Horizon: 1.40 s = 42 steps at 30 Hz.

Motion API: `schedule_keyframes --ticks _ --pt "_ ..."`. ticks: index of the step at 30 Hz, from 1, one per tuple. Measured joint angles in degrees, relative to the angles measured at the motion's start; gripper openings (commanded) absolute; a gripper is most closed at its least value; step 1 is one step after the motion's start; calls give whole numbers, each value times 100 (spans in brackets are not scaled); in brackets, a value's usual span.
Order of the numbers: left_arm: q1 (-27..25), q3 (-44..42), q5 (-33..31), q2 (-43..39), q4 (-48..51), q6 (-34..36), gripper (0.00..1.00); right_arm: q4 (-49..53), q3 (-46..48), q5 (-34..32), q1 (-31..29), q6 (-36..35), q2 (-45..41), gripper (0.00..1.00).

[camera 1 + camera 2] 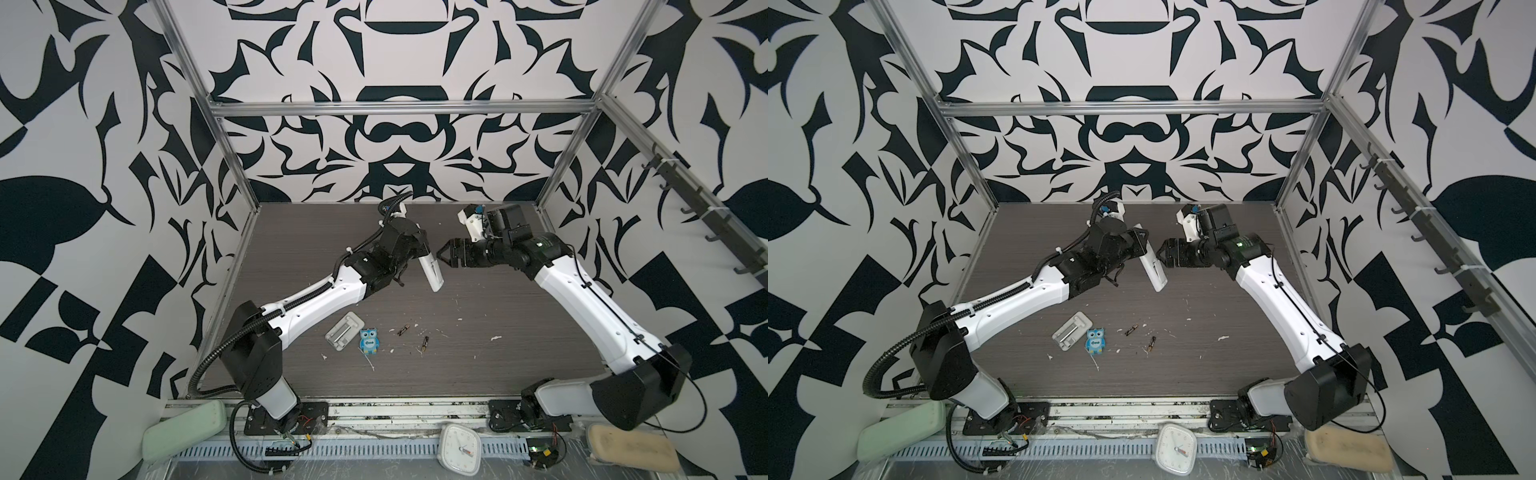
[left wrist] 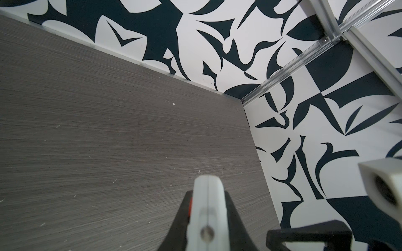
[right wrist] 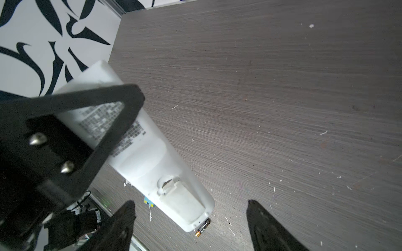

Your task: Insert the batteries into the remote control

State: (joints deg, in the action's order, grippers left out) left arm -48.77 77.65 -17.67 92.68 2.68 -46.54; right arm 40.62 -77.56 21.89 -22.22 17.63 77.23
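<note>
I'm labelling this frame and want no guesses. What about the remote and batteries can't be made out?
- Batteries: too small in both top views to read their ends.
- Right wrist view: one battery half hidden behind the remote control; the other unseen.
- Its printed label: partly covered by a finger of the left gripper.
- Left wrist view: remote control blurred, cut off by the bottom edge.

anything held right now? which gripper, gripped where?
Left gripper holds the remote control by its upper end, fingers on its front and back faces; the other end hangs free. Right gripper is open beside it, holding nothing.
</note>
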Motion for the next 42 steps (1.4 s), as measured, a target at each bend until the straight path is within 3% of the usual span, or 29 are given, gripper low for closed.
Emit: schedule_keyframes --ticks 13,25,42 --pt "0 240 321 -15 479 55 0 -214 361 791 0 -1080 -203 85" --pt "22 299 669 -125 763 125 0 -280 566 935 -221 -1327 -205 81" --pt "26 299 951 -136 831 162 0 -321 605 918 -271 -1375 -203 69"
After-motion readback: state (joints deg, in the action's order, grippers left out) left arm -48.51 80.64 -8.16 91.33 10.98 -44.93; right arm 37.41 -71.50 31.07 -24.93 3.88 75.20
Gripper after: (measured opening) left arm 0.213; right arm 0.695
